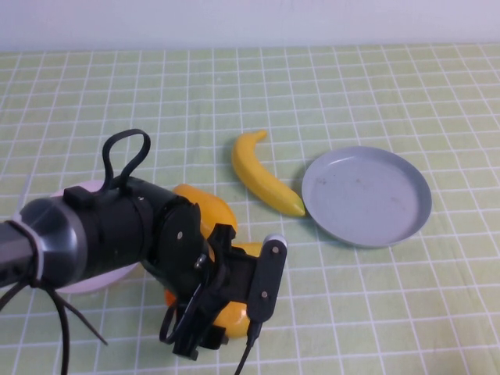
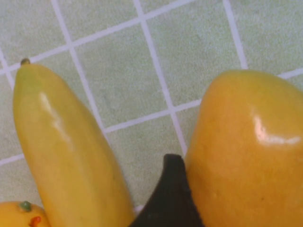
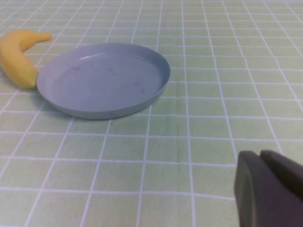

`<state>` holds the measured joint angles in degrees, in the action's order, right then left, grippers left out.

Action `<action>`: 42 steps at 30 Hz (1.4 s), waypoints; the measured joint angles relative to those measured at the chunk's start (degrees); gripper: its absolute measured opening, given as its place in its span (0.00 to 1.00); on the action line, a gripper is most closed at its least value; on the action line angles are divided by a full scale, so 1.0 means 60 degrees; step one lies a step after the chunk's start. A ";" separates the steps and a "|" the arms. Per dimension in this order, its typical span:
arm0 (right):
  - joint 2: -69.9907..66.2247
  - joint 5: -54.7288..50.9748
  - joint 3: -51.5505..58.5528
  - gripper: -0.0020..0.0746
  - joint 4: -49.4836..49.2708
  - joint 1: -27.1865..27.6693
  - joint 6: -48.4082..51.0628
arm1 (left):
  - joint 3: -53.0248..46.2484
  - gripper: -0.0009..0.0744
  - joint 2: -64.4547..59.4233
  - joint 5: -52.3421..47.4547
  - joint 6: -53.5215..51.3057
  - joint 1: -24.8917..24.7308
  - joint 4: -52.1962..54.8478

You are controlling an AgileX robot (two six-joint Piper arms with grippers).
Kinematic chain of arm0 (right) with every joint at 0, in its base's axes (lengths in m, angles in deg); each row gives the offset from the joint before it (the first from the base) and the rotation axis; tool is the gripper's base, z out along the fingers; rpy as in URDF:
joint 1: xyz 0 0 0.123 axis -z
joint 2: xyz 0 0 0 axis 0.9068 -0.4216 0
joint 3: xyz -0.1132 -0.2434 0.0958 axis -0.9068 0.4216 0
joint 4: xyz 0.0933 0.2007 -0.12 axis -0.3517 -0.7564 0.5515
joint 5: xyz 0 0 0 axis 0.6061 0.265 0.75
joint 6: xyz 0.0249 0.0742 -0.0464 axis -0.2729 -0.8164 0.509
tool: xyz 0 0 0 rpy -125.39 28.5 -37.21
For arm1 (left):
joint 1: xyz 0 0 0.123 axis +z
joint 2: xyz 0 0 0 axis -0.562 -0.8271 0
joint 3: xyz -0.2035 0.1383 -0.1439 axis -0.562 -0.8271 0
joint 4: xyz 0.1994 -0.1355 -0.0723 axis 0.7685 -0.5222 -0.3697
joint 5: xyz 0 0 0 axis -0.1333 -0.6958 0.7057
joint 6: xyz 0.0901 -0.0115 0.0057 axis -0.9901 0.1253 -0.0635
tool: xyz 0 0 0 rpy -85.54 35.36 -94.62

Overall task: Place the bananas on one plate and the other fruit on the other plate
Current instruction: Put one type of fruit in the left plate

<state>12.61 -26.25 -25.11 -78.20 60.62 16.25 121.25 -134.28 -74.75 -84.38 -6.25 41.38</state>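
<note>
High view: the left gripper (image 1: pixel 234 301) is closed on something orange (image 1: pixel 233 316) just beside the pink plate (image 1: pixel 90 281), a glossy, rigid, slippery-looking fruit best pinched across its plump middle; the right gripper (image 3: pixel 270 189), seemingly closed, waits near the grey plate (image 1: pixel 367 195).

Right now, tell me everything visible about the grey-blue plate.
The grey-blue plate is round and shallow with a raised rim, matte and plastic-looking, with faint dark scuffs inside. It lies flat and empty on the green checked cloth, toward the robot's right. A banana has its tip at the plate's left rim. The left tool is down among the fruit, away from it; the right tool is nearby, low over the cloth.
</note>
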 joint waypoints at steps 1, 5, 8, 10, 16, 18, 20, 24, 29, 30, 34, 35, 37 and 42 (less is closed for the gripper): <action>0.0000 0.0000 0.0000 0.00 0.0000 0.0000 0.0000 | 0.0004 0.71 0.0000 0.0000 0.0000 0.0000 0.0037; 0.0000 0.0000 0.0000 0.00 0.0000 0.0000 0.0000 | 0.0037 0.71 0.0000 -0.0187 0.0000 0.0000 0.0237; 0.0000 0.0000 0.0000 0.00 0.0000 0.0000 0.0000 | 0.0037 0.71 0.0271 -0.0533 0.0078 0.0000 0.0274; 0.0000 0.0000 0.0000 0.00 0.0000 0.0000 0.0000 | 0.0037 0.71 0.0683 -0.0698 0.0537 0.0000 0.0274; 0.0000 0.0000 0.0000 0.00 0.0000 0.0000 0.0000 | 0.0040 0.71 0.2274 -0.0806 0.5513 0.0309 0.0934; 0.0000 0.0000 0.0000 0.00 0.0000 0.0000 0.0000 | 0.0040 0.71 0.2565 -0.0604 0.7385 0.0745 0.1621; 0.0000 0.0000 0.0000 0.00 0.0000 0.0000 0.0000 | 0.0040 0.71 0.2658 -0.0378 0.8724 0.1217 0.2314; 0.0000 0.0000 0.0000 0.00 0.0000 0.0000 0.0000 | 0.0040 0.71 0.2620 0.0288 1.0797 0.2207 0.3035; 0.0000 0.0000 0.0000 0.00 0.0000 0.0000 0.0000 | 0.0100 0.71 0.2096 0.0683 1.2029 0.3330 0.3382; 0.0000 0.0000 0.0000 0.00 0.0000 0.0000 0.0000 | 0.0169 0.71 0.1906 0.0683 1.2143 0.3557 0.3420; 0.0000 0.0000 0.0000 0.00 0.0000 0.0000 0.0000 | 0.0640 0.71 0.1060 0.0496 1.2472 0.4335 0.3440; 0.0000 0.0000 0.0000 0.00 0.0000 0.0000 0.0000 | 0.0844 0.71 0.0826 0.0351 1.2472 0.4483 0.3454; 0.0000 0.0000 0.0000 0.00 0.0000 0.0000 0.0000 | 0.1293 0.71 0.0411 0.0021 1.2548 0.4658 0.3397; 0.0000 0.0000 0.0000 0.00 0.0000 0.0000 0.0000 | 0.2262 0.71 -0.0562 -0.0559 1.2317 0.4781 0.2915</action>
<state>12.61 -26.25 -25.11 -78.20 60.62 16.25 134.82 -137.65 -78.11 -10.48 22.43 58.87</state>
